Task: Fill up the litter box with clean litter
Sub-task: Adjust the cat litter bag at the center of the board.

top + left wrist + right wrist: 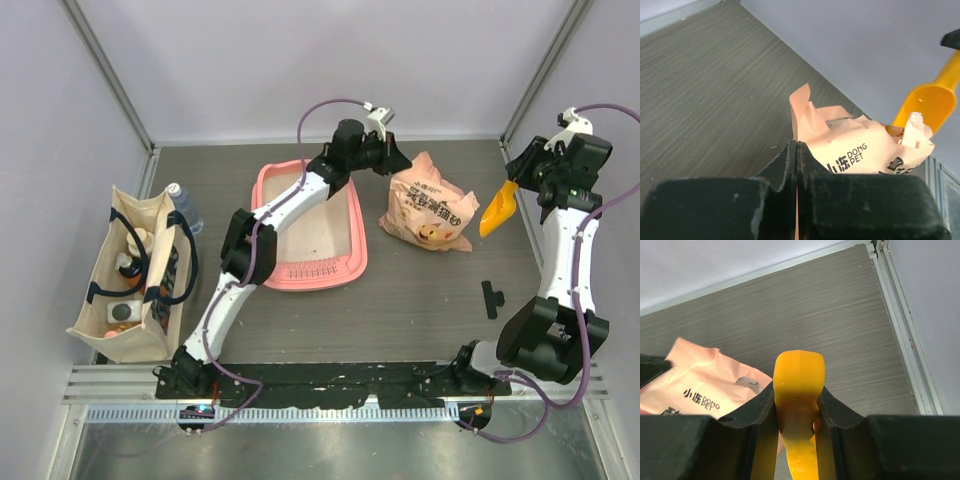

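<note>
The pink litter box (325, 230) lies at mid-table, its whitish floor bare and its grille strip at the near end. Right of it slumps a peach printed bag (432, 208). My left gripper (397, 160) reaches over the box's far end and is shut on the bag's top edge. In the left wrist view its jaws (798, 146) pinch a thin pink sliver of the bag (855, 145). My right gripper (522, 180) is shut on the handle of a yellow-orange scoop (497, 213), which hangs right of the bag; its jaws (797, 390) clamp the scoop (799, 372). The clean litter is hidden.
A beige tote bag (135, 265) full of items stands at the left, with a clear bottle (180, 198) behind it. A small black piece (492, 298) lies on the table near the right arm. Grey walls close in the back and both sides.
</note>
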`<move>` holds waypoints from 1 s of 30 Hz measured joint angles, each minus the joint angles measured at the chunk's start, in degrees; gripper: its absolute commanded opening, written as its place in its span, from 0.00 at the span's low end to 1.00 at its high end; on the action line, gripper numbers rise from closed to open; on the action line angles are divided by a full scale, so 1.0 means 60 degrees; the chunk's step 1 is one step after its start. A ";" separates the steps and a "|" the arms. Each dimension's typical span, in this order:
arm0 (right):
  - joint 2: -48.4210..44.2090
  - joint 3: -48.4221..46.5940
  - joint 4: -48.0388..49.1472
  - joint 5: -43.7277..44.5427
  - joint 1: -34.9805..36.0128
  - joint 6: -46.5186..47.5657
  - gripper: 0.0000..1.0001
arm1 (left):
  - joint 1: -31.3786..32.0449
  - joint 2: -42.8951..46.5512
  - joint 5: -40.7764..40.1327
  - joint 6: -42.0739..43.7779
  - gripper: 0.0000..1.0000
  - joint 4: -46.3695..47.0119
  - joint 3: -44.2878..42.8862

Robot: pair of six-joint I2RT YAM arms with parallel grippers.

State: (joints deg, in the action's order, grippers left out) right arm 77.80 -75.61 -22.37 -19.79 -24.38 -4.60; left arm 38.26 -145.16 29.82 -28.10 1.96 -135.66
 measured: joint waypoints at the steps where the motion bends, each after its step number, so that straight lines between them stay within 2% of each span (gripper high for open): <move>1: 0.0022 0.0022 -0.0004 0.0004 0.0000 0.0004 0.01 | -0.0004 0.0204 0.0033 -0.0025 0.00 0.0015 0.0277; 7: 0.0084 0.0248 0.0102 0.0168 -0.0091 -0.0106 0.01 | 0.0000 0.2677 0.0018 -0.0178 0.00 0.0754 0.3009; 12: 0.0291 0.0270 0.0306 0.0007 -0.0102 -0.0448 0.01 | 0.0073 0.4022 -0.0051 -0.0171 0.00 0.1147 0.4000; 17: 0.0499 0.0546 0.0506 -0.0353 -0.0098 -0.1056 0.01 | 0.0076 0.4594 -0.0178 -0.0058 0.00 0.1501 0.4473; 18: 0.0525 0.0601 0.0506 -0.0412 -0.0098 -0.1195 0.01 | 0.0076 0.4601 -0.0182 0.0022 0.07 0.1497 0.4481; 19: 0.0550 0.0630 0.0517 -0.0448 -0.0102 -0.1311 0.01 | 0.0076 0.4601 -0.0182 0.0106 0.40 0.1483 0.4481; 20: 0.0576 0.0656 0.0528 -0.0466 -0.0102 -0.1406 0.01 | 0.0076 0.4597 -0.0178 0.0255 0.54 0.1399 0.4481; 21: 0.0586 0.0663 0.0532 -0.0474 -0.0102 -0.1475 0.01 | 0.0076 0.4597 -0.0175 0.0433 0.62 0.1304 0.4473; 22: 0.0605 0.0670 0.0557 -0.0477 -0.0102 -0.1526 0.01 | 0.0076 0.4597 -0.0178 0.0583 0.82 0.1144 0.4426; 24: 0.0605 0.0692 0.0597 -0.0484 -0.0102 -0.1581 0.01 | 0.0055 0.4506 -0.0138 0.0980 0.88 0.0780 0.4186; 30: 0.0605 0.0809 0.0696 -0.0634 -0.0102 -0.1654 0.01 | -0.0015 0.2783 0.0415 0.1457 0.84 0.0164 0.1366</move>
State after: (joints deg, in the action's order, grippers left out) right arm 81.43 -70.76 -18.20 -23.59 -24.99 -14.52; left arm 38.17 -128.46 32.32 -19.35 2.94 -127.46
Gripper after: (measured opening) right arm 0.342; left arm 0.865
